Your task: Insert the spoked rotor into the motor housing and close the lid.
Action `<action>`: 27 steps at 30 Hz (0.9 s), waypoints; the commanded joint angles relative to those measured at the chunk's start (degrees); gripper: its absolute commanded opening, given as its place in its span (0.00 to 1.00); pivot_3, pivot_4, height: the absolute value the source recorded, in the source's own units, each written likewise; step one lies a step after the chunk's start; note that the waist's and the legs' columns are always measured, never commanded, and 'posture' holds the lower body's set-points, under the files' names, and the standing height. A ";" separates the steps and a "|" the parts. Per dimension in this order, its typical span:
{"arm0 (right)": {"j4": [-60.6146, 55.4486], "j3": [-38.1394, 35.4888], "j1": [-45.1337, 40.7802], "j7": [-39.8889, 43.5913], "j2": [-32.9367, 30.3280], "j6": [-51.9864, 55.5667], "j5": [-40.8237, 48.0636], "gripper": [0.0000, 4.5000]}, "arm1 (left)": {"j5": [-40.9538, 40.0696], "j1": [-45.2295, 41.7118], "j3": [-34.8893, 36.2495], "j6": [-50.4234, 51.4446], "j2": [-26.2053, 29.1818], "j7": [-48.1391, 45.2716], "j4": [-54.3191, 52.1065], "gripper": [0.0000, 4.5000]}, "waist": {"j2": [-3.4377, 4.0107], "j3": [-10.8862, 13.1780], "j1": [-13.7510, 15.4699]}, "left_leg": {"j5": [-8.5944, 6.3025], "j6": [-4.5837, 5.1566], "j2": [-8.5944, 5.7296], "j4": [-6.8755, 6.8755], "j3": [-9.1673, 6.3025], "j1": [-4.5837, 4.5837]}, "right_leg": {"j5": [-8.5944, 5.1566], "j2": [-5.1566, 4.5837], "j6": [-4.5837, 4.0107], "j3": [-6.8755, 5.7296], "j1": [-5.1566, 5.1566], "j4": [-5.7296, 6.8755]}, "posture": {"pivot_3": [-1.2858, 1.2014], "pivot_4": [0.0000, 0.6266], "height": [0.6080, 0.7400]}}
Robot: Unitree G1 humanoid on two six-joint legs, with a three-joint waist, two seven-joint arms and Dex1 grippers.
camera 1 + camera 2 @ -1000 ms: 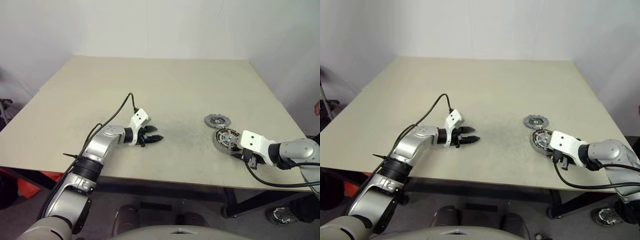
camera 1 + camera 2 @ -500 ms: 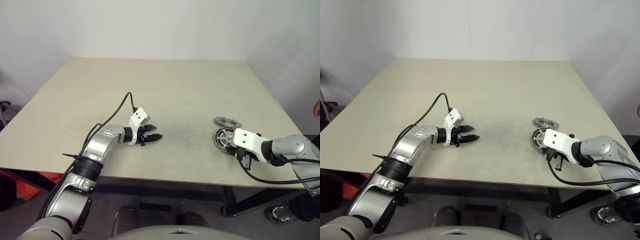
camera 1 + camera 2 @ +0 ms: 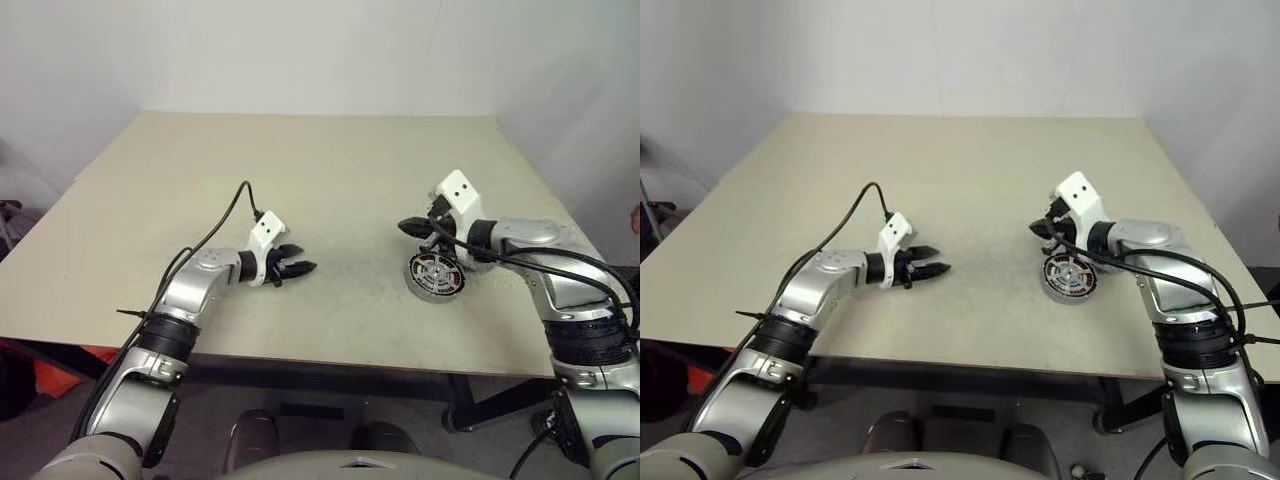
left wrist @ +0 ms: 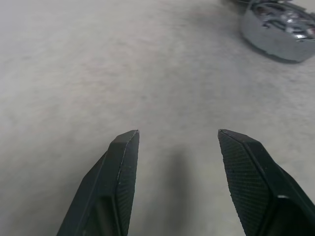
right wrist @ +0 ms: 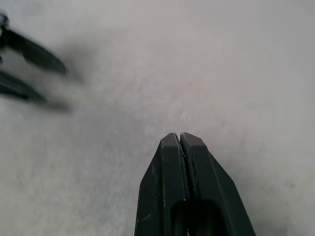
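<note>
Motor housing (image 3: 436,274), a round silvery cup, sits on the matte beige tabletop (image 3: 330,180), its far edge hidden by the right claw (image 3: 405,228), pinched shut and empty. Left claw (image 3: 303,268) gapes, well apart.

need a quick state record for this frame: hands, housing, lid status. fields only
surface: beige table
motor housing: on the table, near its right front, upright
housing top: silver face with dark segments; cannot tell if that is the rotor or the lid
left hand: open, nothing in it, low over the table, pointing toward the housing, well apart from it
right hand: shut, nothing between the fingers, tip just past the housing's far left side
lid closed: cannot tell
</note>
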 commanded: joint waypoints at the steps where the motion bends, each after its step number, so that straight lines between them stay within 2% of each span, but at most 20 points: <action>1: -4.76 4.61 3.41 4.63 -6.16 -7.12 -2.74 0.01 | -0.91 0.42 1.98 0.05 1.10 0.10 -2.60 0.61 | 0.00 0.00 0.53 | 0.00 0.00 0.00 -0.01 0.00 -0.01 | -0.01 0.00 0.01 0.00 0.01 -0.02 | 0.52 0.00 1.00; 3: -8.20 6.16 6.64 8.75 -10.48 -11.12 -2.87 0.01 | -0.86 0.72 2.14 0.10 1.13 0.13 -2.77 0.61 | -0.01 0.01 0.80 | -0.01 0.00 0.01 -0.03 0.00 0.02 | -0.03 -0.02 0.05 0.00 0.02 -0.05 | 0.52 0.00 1.00; 6: -10.27 6.74 9.89 10.94 -15.07 -15.94 -4.53 0.13 | -0.87 1.07 2.09 0.30 0.90 0.30 -3.18 0.61 | -0.03 0.02 1.01 | -0.02 0.03 0.01 -0.05 0.00 0.04 | -0.05 -0.07 0.11 0.01 0.03 -0.06 | 0.52 0.00 1.00; 11: -11.68 5.92 12.06 10.51 -16.73 -17.51 -5.40 0.50 | -0.68 1.30 1.66 0.63 0.26 0.52 -3.72 0.61 | -0.06 0.03 0.82 | -0.07 0.12 0.01 -0.05 0.02 0.28 | -0.25 -0.13 0.51 0.02 0.17 -0.04 | 0.52 0.00 1.00; 18: -8.49 6.93 15.62 9.69 -18.10 -19.73 -8.48 0.50 | -0.37 1.17 1.35 0.57 -0.04 0.29 -3.51 0.61 | -0.06 0.03 0.83 | -0.10 0.17 0.01 -0.04 0.02 0.26 | -0.14 -0.14 0.31 0.03 0.15 0.00 | 0.52 0.00 1.00; 27: -3.18 8.20 15.40 9.53 -16.49 -21.95 -10.78 0.50 | -0.29 1.39 1.26 0.70 0.10 0.20 -3.80 0.61 | -0.06 0.03 0.78 | -0.12 0.20 0.01 -0.05 0.03 0.24 | -0.09 -0.15 0.22 0.02 0.14 -0.01 | 0.52 0.00 1.00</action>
